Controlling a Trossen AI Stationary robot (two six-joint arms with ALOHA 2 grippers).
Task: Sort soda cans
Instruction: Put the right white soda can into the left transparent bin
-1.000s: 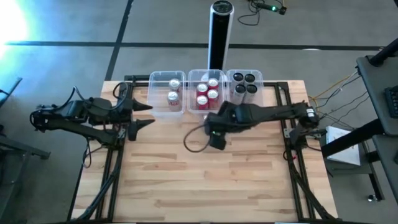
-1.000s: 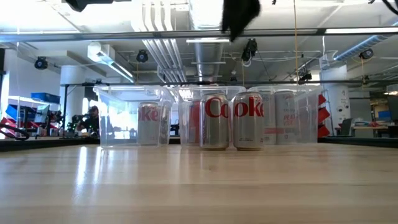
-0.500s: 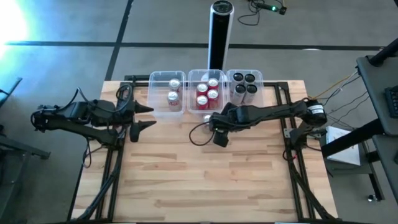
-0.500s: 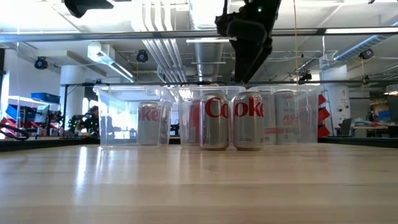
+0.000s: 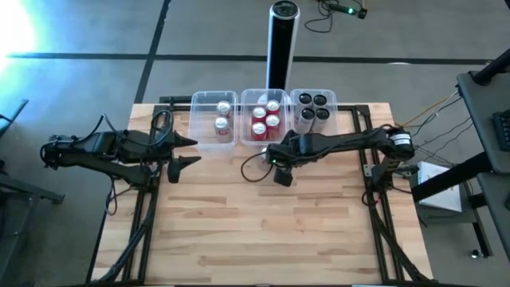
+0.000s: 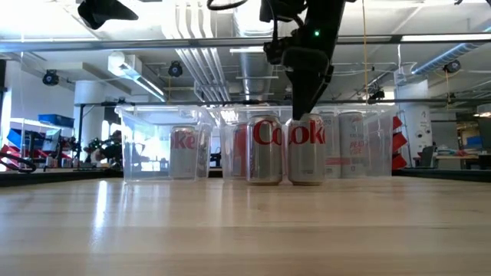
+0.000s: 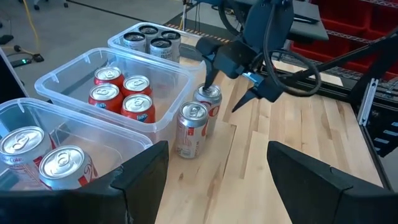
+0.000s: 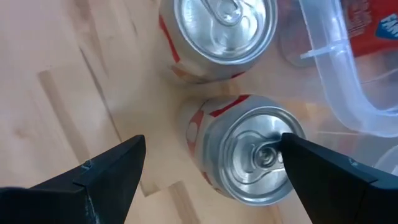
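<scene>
Three tubs [image 5: 215, 102]: clear plastic, in a row at the table's [image 5: 271, 231] 12 o'clock edge, holding sorted soda cans [image 7: 121, 99].
Right gripper [image 5: 268, 156]: spread wide, straddling one loose silver can [image 8: 252, 158].
Left gripper [image 5: 182, 151]: wide apart, waiting at 9 o'clock.
Loose cans: two, touching, just before the middle tub.

I count two silver soda cans [image 7: 196, 127] upright, side by side on the surface, just in front of the middle tub. Two more silver sit in the left tub, four red [image 5: 265, 117] in the middle, four dark [image 5: 313, 107] right.
</scene>
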